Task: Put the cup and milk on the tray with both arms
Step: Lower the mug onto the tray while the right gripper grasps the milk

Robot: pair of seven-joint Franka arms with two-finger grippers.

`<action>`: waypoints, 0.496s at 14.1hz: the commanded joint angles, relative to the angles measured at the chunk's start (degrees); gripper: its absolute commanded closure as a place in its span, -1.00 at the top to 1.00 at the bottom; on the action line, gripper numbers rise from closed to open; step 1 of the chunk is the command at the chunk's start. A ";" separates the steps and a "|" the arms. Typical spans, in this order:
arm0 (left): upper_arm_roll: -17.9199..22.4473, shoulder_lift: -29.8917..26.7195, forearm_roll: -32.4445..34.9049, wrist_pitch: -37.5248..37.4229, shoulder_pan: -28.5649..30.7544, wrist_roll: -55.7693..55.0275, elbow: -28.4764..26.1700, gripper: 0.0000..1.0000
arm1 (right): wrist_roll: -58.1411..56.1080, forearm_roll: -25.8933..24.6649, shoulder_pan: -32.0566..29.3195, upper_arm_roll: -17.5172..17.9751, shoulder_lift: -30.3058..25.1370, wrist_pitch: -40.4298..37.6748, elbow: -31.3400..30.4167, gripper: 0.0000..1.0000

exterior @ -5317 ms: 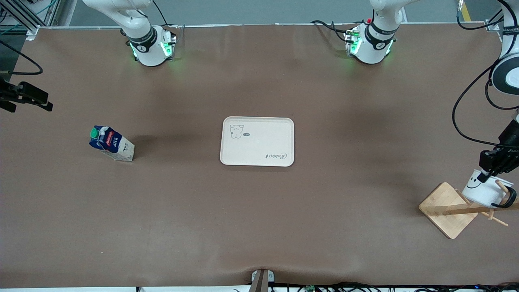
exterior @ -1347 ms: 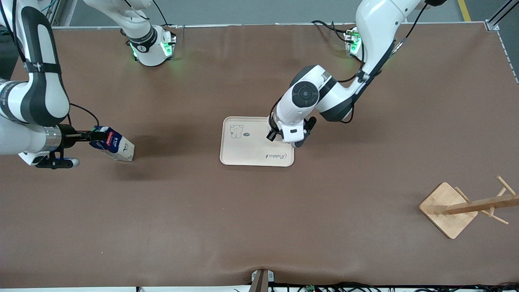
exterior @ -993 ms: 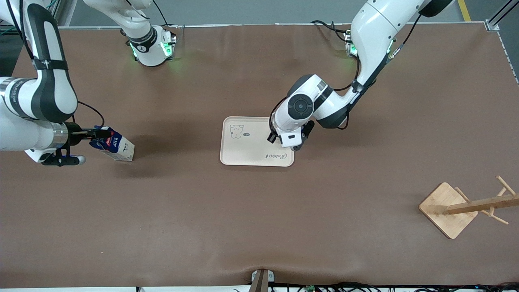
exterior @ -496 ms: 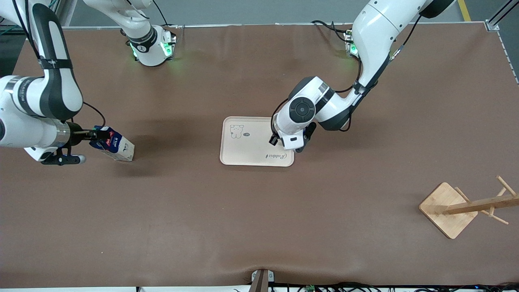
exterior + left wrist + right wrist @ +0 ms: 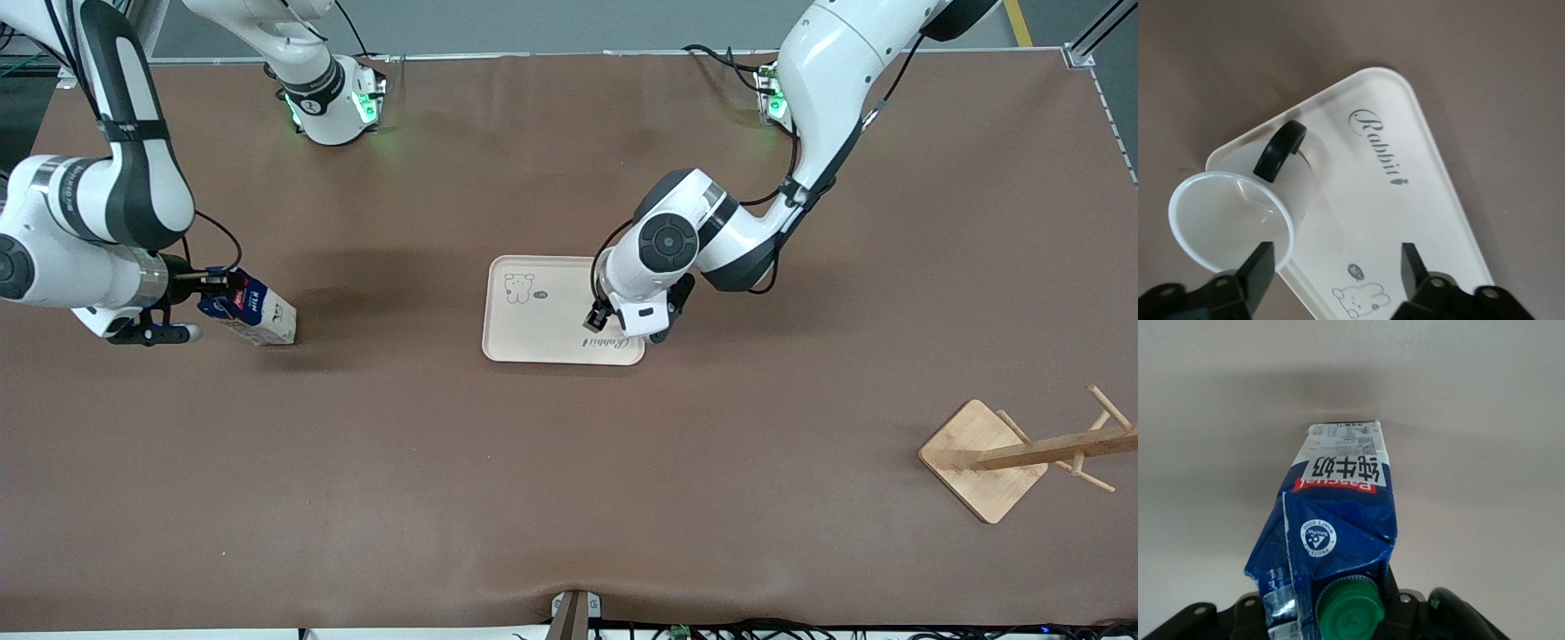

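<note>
A: In the front view, where was everything?
B: The tray (image 5: 542, 311) lay mid-table. The left gripper (image 5: 622, 322) hung over the tray's end toward the left arm, hiding the cup. The right gripper (image 5: 206, 293) met the top of the milk (image 5: 252, 313), which stood on the table toward the right arm's end. A wooden stand (image 5: 987, 458) stood toward the left arm's end, nearer the camera.

A: And the left wrist view?
B: The cup (image 5: 1238, 217) sat on the tray (image 5: 1418, 213) near a corner, handle up. The fingers (image 5: 1261, 267) were spread, one just beside the cup's rim, gripping nothing.

A: The right wrist view?
B: The milk (image 5: 1338, 513) filled it, green cap (image 5: 1351, 610) nearest, its crumpled top between the closing fingers.
</note>
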 commanded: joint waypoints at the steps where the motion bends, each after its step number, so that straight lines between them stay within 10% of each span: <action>1: -0.22 -2.01 2.02 -9.61 1.69 -0.97 7.29 1.00 | 0.73 -0.89 0.67 0.29 -0.74 -6.22 7.42 -1.00; 7: -0.13 -8.41 6.25 -18.95 8.20 8.23 11.19 1.00 | 0.99 -0.19 5.84 0.29 -0.74 -13.60 18.15 -1.00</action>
